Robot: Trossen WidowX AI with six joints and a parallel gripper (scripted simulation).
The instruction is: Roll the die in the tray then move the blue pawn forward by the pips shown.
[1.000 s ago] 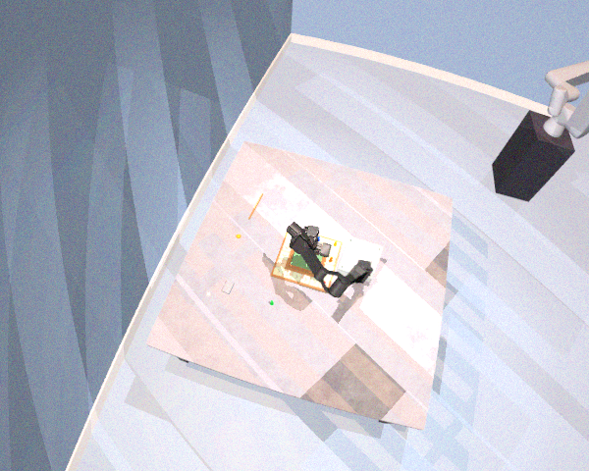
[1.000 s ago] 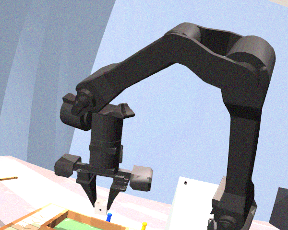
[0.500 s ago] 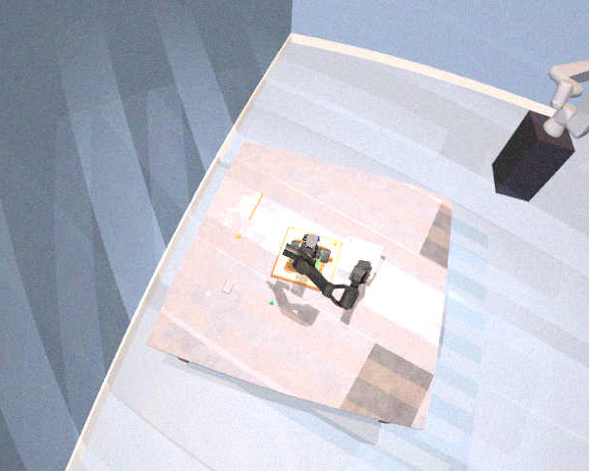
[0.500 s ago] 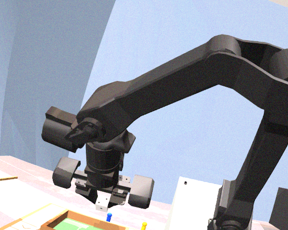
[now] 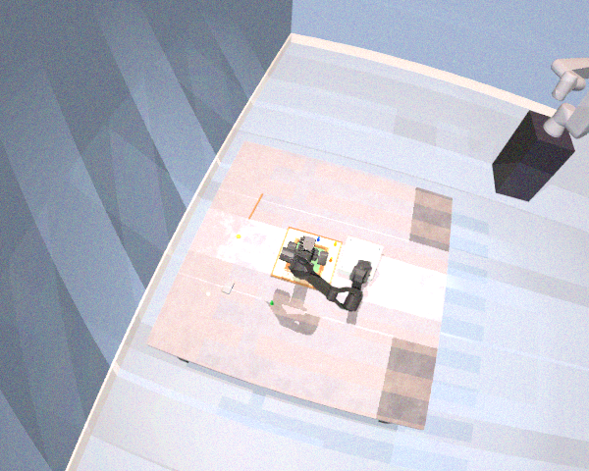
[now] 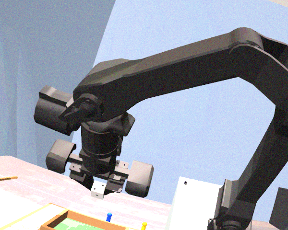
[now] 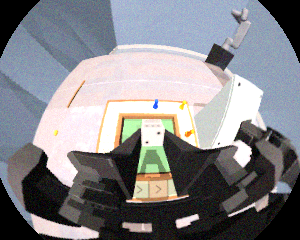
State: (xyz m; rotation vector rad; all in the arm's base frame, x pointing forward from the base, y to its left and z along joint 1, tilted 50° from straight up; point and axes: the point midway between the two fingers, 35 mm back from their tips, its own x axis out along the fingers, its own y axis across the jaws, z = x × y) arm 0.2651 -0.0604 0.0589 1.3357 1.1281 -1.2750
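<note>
My gripper [image 6: 97, 189] [image 7: 152, 131] is shut on the white die, a white cube with dark pips, and holds it up above the board. In the wrist view the die lines up with the green floor of the brown-walled tray [image 7: 135, 116] [image 6: 57, 219] at the board's middle. The blue pawn [image 5: 318, 238] [image 6: 109, 217] [image 7: 156, 104] stands on the white track at the board's far side. In the top view the arm hides the die and much of the tray.
A yellow pawn [image 5: 335, 244] [image 6: 144, 225] [image 7: 181, 107] and an orange pawn [image 5: 330, 260] [image 7: 189, 133] are on the board's right part. A white slab [image 6: 193, 202] [image 7: 235, 110] is by the arm base. An orange stick [image 5: 255, 206] [image 7: 76, 94], a yellow piece [image 5: 239, 235] and a green piece [image 5: 271, 302] lie off the board.
</note>
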